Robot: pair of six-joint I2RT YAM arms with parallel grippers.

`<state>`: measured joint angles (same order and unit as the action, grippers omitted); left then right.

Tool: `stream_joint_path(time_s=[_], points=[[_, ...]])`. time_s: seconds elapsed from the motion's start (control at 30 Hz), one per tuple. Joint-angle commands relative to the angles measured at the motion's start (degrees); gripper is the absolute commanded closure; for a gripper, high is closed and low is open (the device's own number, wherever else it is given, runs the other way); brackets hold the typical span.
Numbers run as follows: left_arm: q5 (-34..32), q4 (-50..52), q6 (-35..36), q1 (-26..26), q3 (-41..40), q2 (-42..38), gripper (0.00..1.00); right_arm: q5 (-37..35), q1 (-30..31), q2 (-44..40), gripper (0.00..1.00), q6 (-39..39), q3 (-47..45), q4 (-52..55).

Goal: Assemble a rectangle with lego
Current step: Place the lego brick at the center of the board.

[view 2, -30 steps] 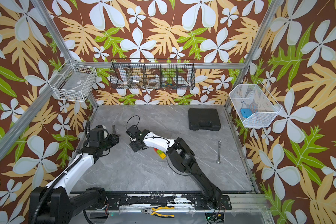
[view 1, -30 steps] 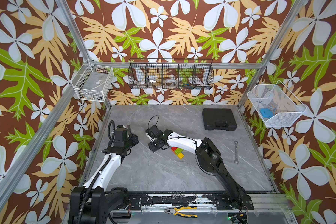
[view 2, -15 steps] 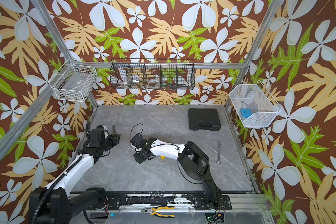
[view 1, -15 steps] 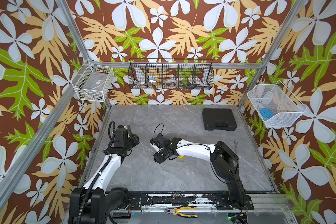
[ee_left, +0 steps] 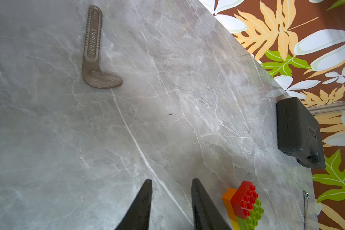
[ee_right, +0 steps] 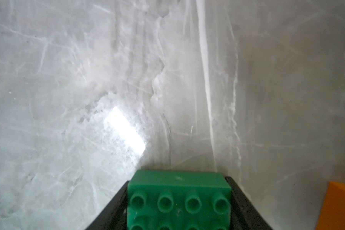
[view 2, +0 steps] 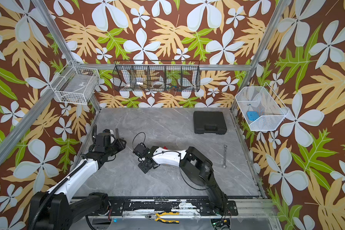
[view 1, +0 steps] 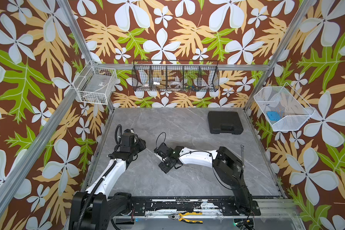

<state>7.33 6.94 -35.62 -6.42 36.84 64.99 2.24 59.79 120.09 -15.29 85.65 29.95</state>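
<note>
Lego brick of dark green studded plastic (ee_right: 179, 199) sits clamped in our right gripper (ee_right: 177, 179), low over the grey marbled tabletop (ee_left: 127, 129). It is near the red, lime, orange and yellow studded block (ee_left: 245, 205) that we judge it should join. Our left gripper (ee_left: 171, 181) hangs parted and empty, out of the way.

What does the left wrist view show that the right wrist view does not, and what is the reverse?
Only the left wrist view: a brown toothed tool, the black case, the joined bricks with red and lime green on top, and the left gripper, open and empty.
Only the right wrist view: the dark green brick between the fingers of the right gripper; whether they clamp it is unclear.
Both: the grey marble table, and an orange brick side, probably the same piece.
</note>
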Motion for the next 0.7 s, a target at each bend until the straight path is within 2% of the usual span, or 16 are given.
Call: stream_joint_path(time_s=[0.0, 0.13, 0.33, 0.47, 0.53, 0.57, 0.6, 0.67], points=[[-0.77, -1.71, 0.02, -0.94, 0.00, -0.18, 0.64, -1.74, -0.04, -1.27, 0.32, 0.57, -0.68, 0.61], [-3.04, -1.71, 0.26, -1.14, -0.78, -1.82, 0.61, -2.78, -0.07, -2.89, 0.29, -0.35, 0.00, 2.15], [-9.72, -0.55, 2.37, -1.14, -0.83, -6.86, 0.52, -2.79, -0.09, -6.04, 0.26, -5.51, -0.53, 3.27], [-14.53, -0.20, 3.82, -1.14, -0.95, -10.29, 0.36, -2.33, -0.08, -9.07, 0.27, -9.06, -2.26, 2.68], [-17.65, -0.23, 1.96, -0.93, -1.61, -12.05, 0.20, -1.82, -0.03, -9.31, 0.27, -8.88, -1.98, 3.43], [-19.87, 0.46, 0.03, -0.66, -1.99, -13.07, 0.06, -1.80, -0.05, -8.69, 0.27, -8.20, -1.39, 4.35], [-21.03, 0.58, -1.75, -0.25, -2.84, -14.28, 0.00, -2.12, -0.07, -7.90, 0.27, -7.52, -0.78, 5.35], [-18.31, -2.20, -1.73, 1.37, -5.20, -16.51, 0.00, -2.41, -0.04, -6.54, 0.27, -6.33, 0.30, 6.77]])
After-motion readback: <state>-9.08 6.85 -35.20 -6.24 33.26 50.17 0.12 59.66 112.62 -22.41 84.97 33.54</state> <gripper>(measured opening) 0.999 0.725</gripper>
